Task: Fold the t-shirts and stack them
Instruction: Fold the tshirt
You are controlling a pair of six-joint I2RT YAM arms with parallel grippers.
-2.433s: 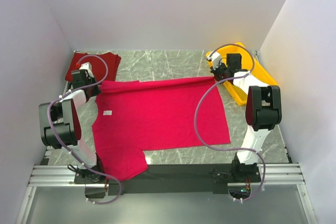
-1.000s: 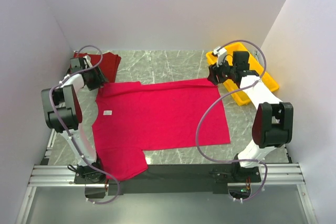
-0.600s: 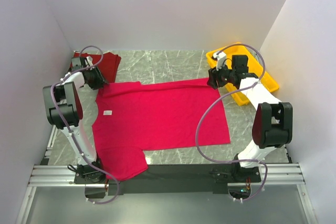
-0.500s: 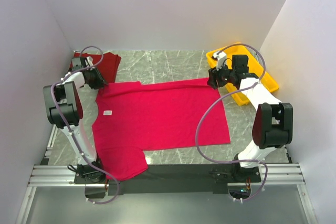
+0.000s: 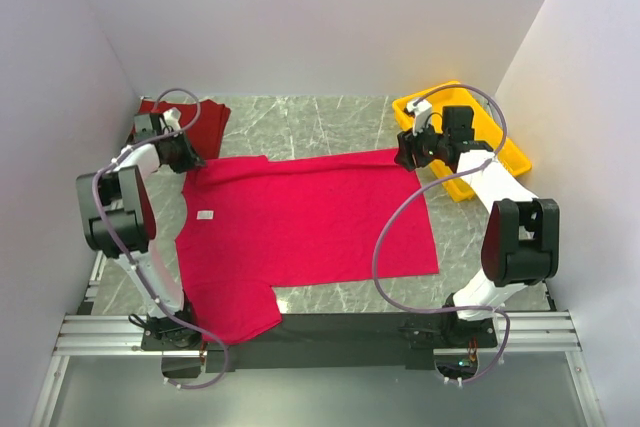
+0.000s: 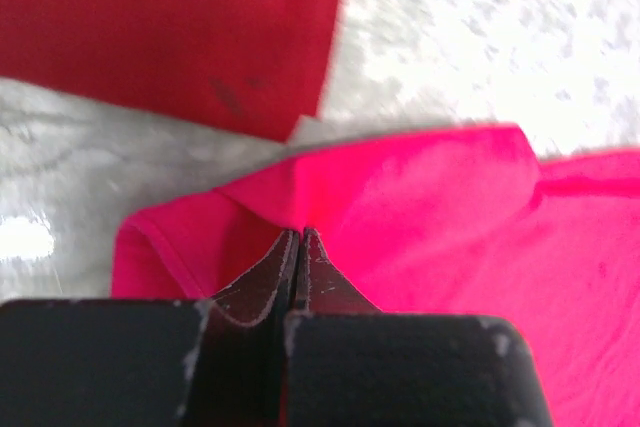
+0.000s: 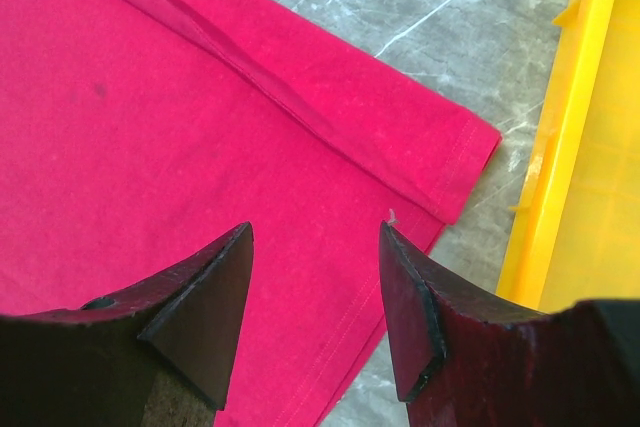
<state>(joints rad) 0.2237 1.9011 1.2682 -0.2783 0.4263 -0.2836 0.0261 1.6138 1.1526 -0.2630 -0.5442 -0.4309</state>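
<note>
**Top external view.** The crimson t-shirt (image 5: 310, 217) lies spread flat on the marble counter (image 5: 300, 119). Its long axis runs left to right, with the collar and white tag (image 5: 205, 215) toward the left arm and the hem toward the right arm. The far sleeve is folded in over the shirt and the other points to the near edge. The maroon t-shirt (image 5: 205, 117) sits folded in the far left corner, just beyond the far sleeve. The left tool (image 5: 190, 159) is at that far sleeve. The right tool (image 5: 405, 155) is over the far hem corner, beside the yellow tray (image 5: 505, 150).

**Left wrist view.** The left tool (image 6: 300, 237) is closed, its fingertips pinching a raised fold of the crimson t-shirt (image 6: 450, 217) at the sleeve edge. The maroon t-shirt (image 6: 170, 27) lies just beyond, with a strip of counter (image 6: 480, 37) between the two garments.

**Right wrist view.** The right tool (image 7: 315, 230) is open, its fingers set apart above the crimson t-shirt (image 7: 150, 127) near the hem corner. Whether the tips touch the cloth cannot be told. The hem corner points toward the yellow tray (image 7: 590, 147), with bare counter (image 7: 400, 7) between them.
</note>
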